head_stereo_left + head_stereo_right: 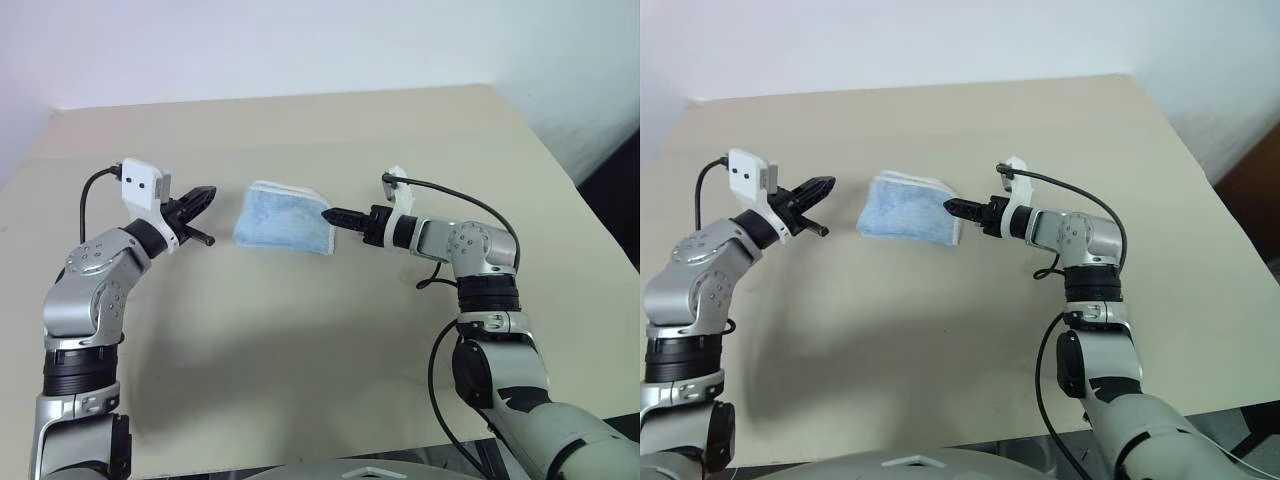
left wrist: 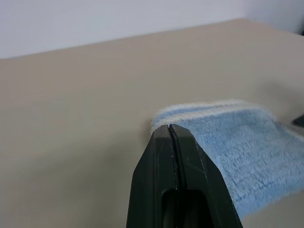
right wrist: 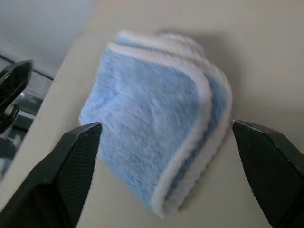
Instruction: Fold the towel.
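The towel [image 1: 283, 218], light blue with a cream-white border, lies folded into a small thick stack on the beige table [image 1: 330, 330]. My right gripper [image 1: 328, 212] is at the towel's right edge, pointing left at it. In the right wrist view its fingers [image 3: 78, 159] stand wide open, one on each side of the towel [image 3: 152, 123], gripping nothing. My left gripper [image 1: 211, 191] hovers just left of the towel, a small gap away. In the left wrist view it [image 2: 169, 127] is shut and empty, with the towel [image 2: 237, 152] beyond its tip.
The table's far edge [image 1: 280, 100] meets a white wall. The right edge [image 1: 590, 200] drops to dark floor. A black cable [image 1: 470, 205] loops over my right forearm. Bare tabletop lies in front of the towel and to both sides.
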{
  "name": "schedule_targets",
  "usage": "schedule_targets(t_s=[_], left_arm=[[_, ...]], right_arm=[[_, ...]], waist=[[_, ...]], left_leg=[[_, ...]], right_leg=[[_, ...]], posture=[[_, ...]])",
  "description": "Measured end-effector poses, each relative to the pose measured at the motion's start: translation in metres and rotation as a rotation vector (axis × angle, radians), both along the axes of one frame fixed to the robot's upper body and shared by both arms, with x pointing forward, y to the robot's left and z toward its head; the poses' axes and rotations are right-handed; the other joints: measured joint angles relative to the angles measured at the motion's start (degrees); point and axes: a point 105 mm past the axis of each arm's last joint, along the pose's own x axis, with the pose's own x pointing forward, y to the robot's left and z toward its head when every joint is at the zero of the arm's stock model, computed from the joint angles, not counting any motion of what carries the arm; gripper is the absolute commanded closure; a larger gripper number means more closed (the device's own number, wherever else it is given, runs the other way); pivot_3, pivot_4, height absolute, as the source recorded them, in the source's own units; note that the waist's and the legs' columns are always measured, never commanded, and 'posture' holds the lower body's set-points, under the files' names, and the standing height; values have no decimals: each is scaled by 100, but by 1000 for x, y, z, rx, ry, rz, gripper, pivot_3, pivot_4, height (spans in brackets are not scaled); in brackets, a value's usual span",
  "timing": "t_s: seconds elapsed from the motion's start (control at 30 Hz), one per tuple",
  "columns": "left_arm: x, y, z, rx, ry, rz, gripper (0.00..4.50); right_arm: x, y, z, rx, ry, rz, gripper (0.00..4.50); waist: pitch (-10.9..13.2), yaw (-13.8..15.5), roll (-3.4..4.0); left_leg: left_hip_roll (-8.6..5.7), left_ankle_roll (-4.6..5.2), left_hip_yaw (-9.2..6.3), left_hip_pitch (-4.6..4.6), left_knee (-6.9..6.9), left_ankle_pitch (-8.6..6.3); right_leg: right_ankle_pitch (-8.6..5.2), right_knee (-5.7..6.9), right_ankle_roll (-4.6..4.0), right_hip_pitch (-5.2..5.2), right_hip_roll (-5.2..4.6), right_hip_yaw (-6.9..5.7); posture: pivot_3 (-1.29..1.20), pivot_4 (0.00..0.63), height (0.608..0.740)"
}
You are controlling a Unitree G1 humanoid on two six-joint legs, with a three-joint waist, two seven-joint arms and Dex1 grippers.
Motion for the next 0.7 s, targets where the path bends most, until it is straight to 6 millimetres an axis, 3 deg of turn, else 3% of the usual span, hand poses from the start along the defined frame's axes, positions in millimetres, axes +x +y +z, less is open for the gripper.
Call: schedule_targets(t_s=[0.2, 0.57, 0.7], left_arm=[[-6, 3, -4, -6, 16, 9, 4500], [-7, 3, -3, -8, 12, 17, 4500], [-8, 2, -2, -6, 8, 16, 4500]], right_arm=[[5, 8, -2, 39, 63, -1, 14], [9, 65, 2, 119, 111, 84, 14], [12, 76, 5, 126, 112, 91, 14]], waist=[[0, 0, 0], [0, -30, 0], [0, -34, 0]], left_leg=[[1, -1, 0, 1, 1, 0], [2, -4, 0, 2, 0, 2], [2, -4, -1, 2, -1, 2]], right_leg=[[0, 2, 0, 1, 1, 0], [0, 5, 0, -1, 4, 0], [0, 5, -1, -2, 3, 0]], posture=[[0, 150, 728], [0, 150, 728], [0, 150, 728]])
